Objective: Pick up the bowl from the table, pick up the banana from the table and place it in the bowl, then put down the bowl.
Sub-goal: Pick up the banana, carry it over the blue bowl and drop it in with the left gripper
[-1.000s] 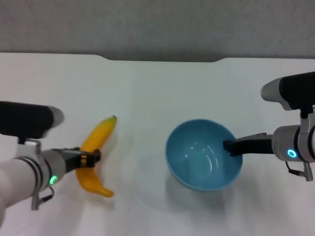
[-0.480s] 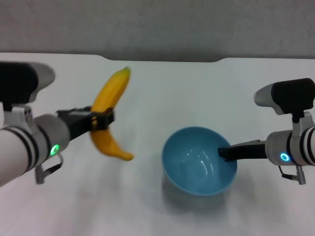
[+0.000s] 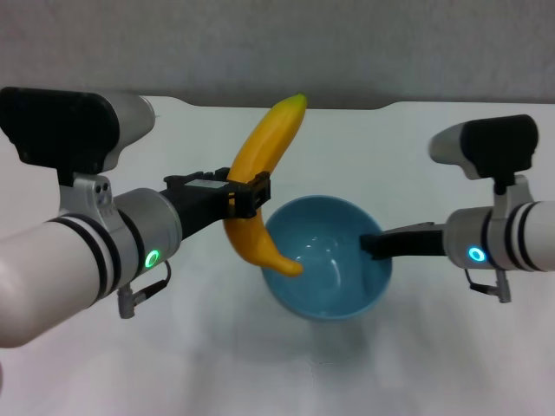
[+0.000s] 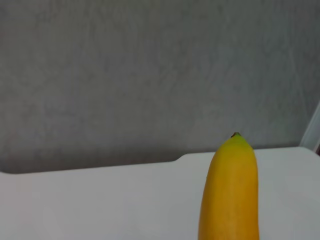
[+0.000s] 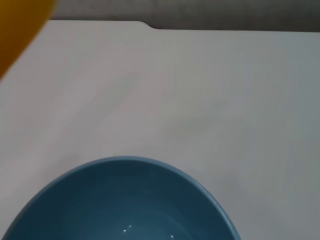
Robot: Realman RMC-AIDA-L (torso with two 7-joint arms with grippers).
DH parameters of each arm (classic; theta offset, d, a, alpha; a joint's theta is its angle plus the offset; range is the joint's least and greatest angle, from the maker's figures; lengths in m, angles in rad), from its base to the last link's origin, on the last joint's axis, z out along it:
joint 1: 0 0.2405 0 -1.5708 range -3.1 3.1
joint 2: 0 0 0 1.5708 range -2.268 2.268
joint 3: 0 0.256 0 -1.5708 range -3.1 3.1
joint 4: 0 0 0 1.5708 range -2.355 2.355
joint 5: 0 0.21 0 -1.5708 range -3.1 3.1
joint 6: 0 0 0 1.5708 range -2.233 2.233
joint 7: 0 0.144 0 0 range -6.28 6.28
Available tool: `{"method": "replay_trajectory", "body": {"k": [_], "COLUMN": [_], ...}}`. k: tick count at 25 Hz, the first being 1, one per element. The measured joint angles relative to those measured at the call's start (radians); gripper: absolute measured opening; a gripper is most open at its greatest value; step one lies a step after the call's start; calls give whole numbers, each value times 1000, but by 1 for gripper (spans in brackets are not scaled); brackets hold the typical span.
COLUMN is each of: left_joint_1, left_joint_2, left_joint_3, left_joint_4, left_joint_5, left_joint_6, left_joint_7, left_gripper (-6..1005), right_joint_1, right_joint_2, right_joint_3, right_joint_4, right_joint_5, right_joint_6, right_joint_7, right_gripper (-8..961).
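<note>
My left gripper (image 3: 245, 197) is shut on the yellow-orange banana (image 3: 263, 178) at its middle and holds it in the air, upright and tilted. The banana's lower end hangs over the left rim of the light-blue bowl (image 3: 328, 269). Its greenish tip points up toward the far edge and shows in the left wrist view (image 4: 231, 190). My right gripper (image 3: 371, 245) is shut on the bowl's right rim and holds the bowl on the white table (image 3: 416, 156). The bowl's far rim shows in the right wrist view (image 5: 125, 200), with a corner of the banana (image 5: 20, 25) beyond it.
The table's far edge has a shallow notch (image 3: 347, 106) against a grey wall (image 3: 277, 43). The bowl's shadow (image 3: 260, 364) lies on the table beside it.
My left gripper lifted the banana off the table and carried it right and up, until its lower end hangs over the bowl's rim. My right gripper moved the held bowl left.
</note>
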Motion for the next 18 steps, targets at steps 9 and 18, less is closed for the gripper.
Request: {"method": "replay_trajectory", "body": {"k": [9,18], "left_joint_1": [-63,-97], "left_joint_2": [-2,1], "left_joint_3": [23,40], "left_joint_4": [102,154], "left_joint_5": [-54,-84], "left_joint_6": [-39,-68], "left_joint_7": [0,0], "left_gripper": [564,576], "right_joint_1": [45,60], "right_joint_2": [0,0], "right_joint_3": [-65,-66], "right_joint_4": [-16,-16], "right_joint_5": [84,103], "right_joint_6": [-26,-25], "right_joint_7": [-1,-1], "right_gripper": [42,43]}}
